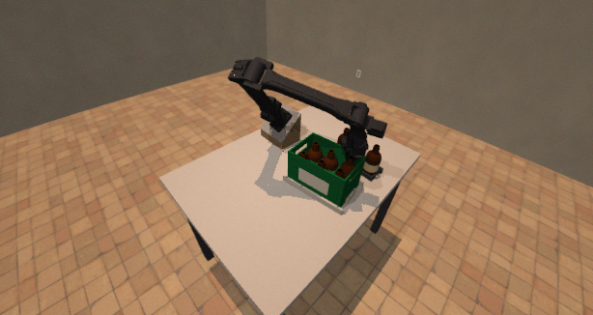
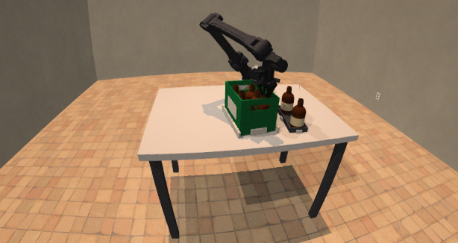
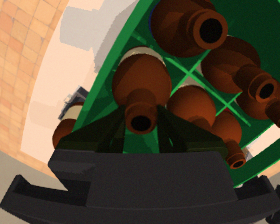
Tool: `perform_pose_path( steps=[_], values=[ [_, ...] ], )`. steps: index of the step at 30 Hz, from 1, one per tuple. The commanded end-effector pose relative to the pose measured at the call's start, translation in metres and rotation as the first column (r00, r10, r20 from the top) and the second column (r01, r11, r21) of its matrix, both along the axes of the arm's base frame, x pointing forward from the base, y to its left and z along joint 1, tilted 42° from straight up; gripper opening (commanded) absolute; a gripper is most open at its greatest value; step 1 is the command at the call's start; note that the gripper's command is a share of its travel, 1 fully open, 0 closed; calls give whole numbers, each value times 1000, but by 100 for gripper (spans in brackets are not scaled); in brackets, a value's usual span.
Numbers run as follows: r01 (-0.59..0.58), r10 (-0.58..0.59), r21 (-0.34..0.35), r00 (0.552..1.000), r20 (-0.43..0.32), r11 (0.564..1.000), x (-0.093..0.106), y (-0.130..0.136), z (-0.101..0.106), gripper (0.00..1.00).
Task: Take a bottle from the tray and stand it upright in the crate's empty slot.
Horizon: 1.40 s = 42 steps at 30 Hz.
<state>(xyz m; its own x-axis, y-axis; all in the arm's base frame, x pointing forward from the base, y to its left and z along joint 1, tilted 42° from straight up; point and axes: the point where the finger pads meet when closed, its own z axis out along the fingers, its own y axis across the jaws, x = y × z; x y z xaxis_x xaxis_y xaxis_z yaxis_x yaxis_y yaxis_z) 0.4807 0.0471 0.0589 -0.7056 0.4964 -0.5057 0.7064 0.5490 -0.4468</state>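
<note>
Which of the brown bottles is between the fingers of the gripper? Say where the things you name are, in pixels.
The bottle [image 3: 141,87] with its neck between the gripper's [image 3: 143,122] fingers, beside the wall of the green crate [image 3: 103,70]; the other bottles in the crate stand outside the fingers.

The crate [image 1: 309,180] [image 2: 257,118] [image 3: 108,65] looks like smooth green plastic. Beside the crate, the brown bottles [image 1: 373,157] [image 2: 297,113] [image 3: 67,131] look smooth, faintly glossy.

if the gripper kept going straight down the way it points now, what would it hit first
The bottle gripped in its jaws would likely meet the green crate's floor first, though depth below it is unclear.
</note>
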Motion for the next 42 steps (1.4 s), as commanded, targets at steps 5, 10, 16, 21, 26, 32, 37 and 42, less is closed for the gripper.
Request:
perform_pose_path(
  steps=[5, 10, 16, 21, 26, 32, 37, 42],
  values=[
    [-17, 17, 2, 1000, 4, 1000, 4, 2, -3, 0],
    [-2, 2, -1, 1000, -5, 1000, 2, -7, -8, 0],
    [-6, 6, 2, 1000, 4, 1000, 4, -6, -6, 0],
    [-7, 7, 0, 1000, -3, 1000, 2, -7, -9, 0],
    [-1, 1, 2, 1000, 4, 1000, 5, -11, -9, 0],
    [-8, 8, 1, 1000, 1, 1000, 2, -9, -9, 0],
    [-6, 6, 1, 1000, 1, 1000, 2, -10, -10, 0],
    [-5, 5, 3, 1000, 9, 1000, 7, -9, -6, 0]
  ],
)
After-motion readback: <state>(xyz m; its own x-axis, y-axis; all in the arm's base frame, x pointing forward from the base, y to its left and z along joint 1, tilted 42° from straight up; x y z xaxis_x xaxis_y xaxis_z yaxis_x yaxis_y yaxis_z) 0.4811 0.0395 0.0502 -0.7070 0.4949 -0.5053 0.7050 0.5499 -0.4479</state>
